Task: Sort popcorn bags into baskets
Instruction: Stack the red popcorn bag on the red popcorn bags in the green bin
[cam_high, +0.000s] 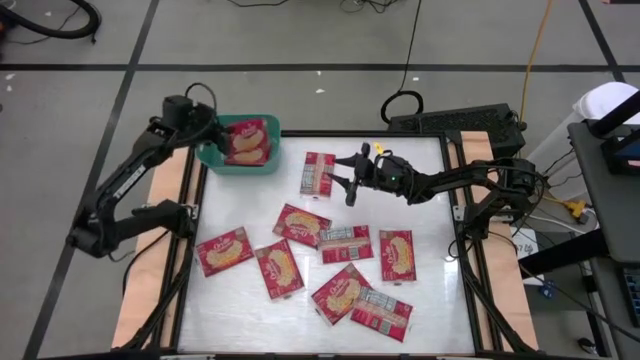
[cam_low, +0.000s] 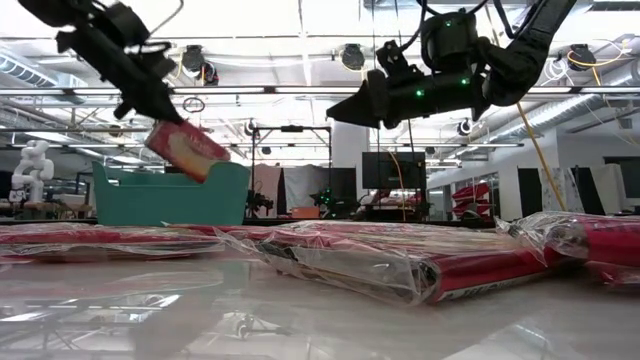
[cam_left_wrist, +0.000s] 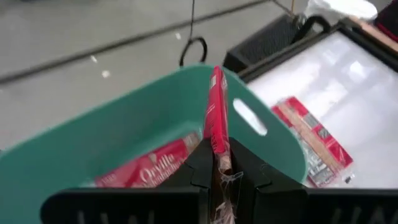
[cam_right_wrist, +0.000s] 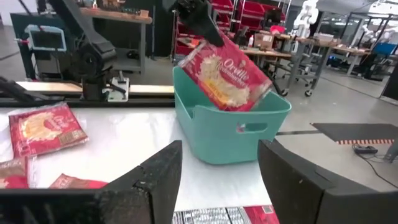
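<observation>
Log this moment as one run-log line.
left gripper: shut on popcorn bag, over teal basket | right gripper: open, empty, above table | loose bags: on table

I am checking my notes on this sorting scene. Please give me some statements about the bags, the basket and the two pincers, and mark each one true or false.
1. The left pincer is shut on a popcorn bag above the teal basket. True.
2. The basket holds no bag yet. False: at least one bag already lies inside it.
3. The right pincer is open and holds nothing. True.
4. The right pincer hangs over the basket. False: it is above the table, next to a bag showing its printed side.
5. There are two baskets on the table. False: only one can be seen.
</observation>
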